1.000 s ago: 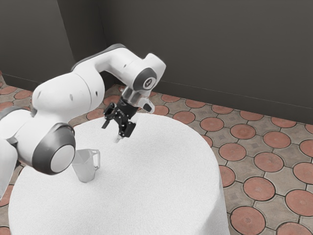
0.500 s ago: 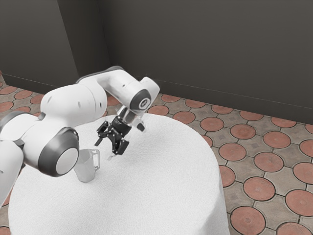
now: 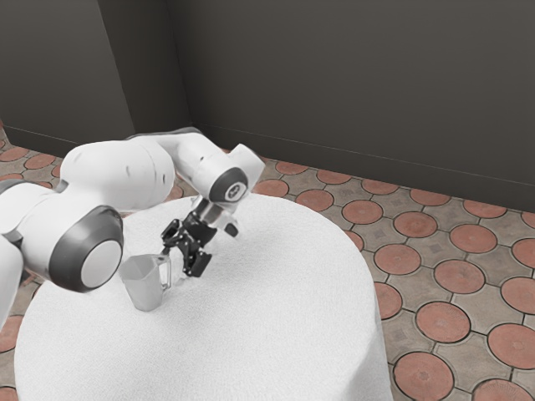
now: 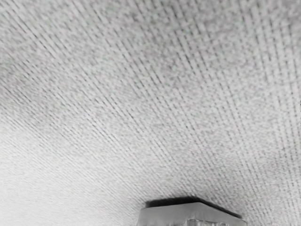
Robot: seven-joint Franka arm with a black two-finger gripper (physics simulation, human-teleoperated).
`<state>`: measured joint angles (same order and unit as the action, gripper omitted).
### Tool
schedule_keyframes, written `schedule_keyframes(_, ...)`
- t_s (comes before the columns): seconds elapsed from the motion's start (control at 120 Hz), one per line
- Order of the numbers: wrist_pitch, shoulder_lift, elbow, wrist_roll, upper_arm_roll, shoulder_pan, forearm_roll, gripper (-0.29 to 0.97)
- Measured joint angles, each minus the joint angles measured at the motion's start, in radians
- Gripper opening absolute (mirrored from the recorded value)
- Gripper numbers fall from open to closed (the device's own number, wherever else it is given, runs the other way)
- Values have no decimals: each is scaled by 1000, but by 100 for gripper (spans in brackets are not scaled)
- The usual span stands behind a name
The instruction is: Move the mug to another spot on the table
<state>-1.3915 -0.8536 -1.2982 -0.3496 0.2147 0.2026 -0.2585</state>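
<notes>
Exterior view: over the last second the arm has swung down and toward the exterior view's left. The gripper (image 3: 187, 267) now sits low, just beside the handle (image 3: 166, 272) of the mug (image 3: 144, 284), jaws apart and clamped on nothing; the mug hasn't moved and stands upright near the table (image 3: 292, 317) edge on the exterior view's left. Wrist view: table cloth ahead, with the gripper's own grey fingertip at the bottom edge and the mug out of view; from the exterior view the approach looks nearly done; grasp, lift and relocation are all still to do.
</notes>
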Motion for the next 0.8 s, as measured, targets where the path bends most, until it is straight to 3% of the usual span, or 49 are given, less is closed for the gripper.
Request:
schedule_keyframes(0.417, -128, 43, -96, -21, 0, -8, -4, 45)
schedule_keyframes(0.8, -142, 97, -179, -27, -3, 7, 3, 40)
